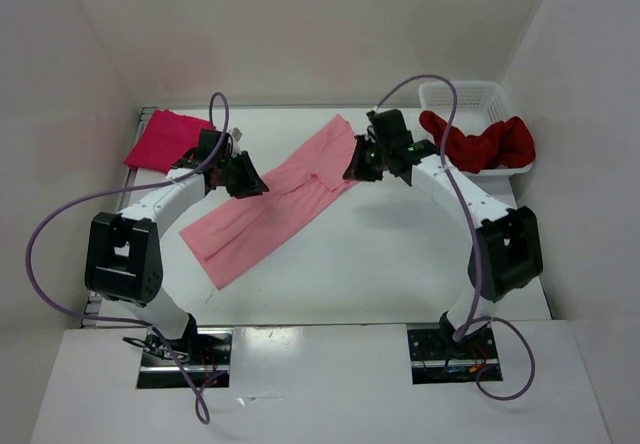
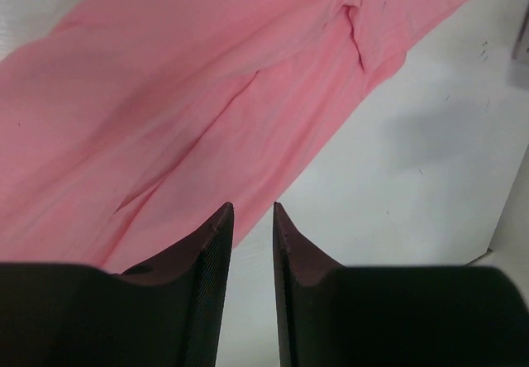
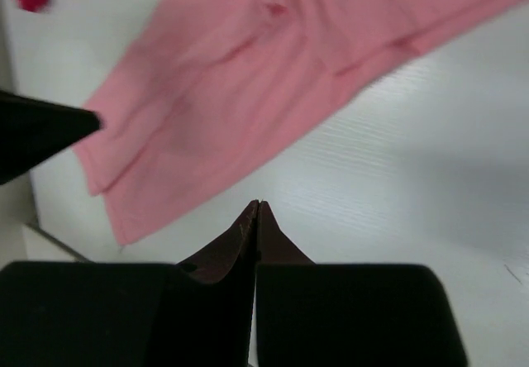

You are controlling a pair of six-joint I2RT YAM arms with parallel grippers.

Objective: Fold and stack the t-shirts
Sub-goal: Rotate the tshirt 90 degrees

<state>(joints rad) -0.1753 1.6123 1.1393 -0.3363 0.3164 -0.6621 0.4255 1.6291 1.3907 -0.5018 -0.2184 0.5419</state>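
Currently the closed right gripper [image 3: 256, 210] hovers near the light pink shirt [image 1: 270, 214]

basket [image 1: 475, 99]: white mesh, far right corner | table [image 1: 400, 254]: white

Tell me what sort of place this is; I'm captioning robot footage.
Probably a lab test cell: a white table boxed in by plain white panels, left arm and right arm bolted at its near edge, a light pink t-shirt laid out.
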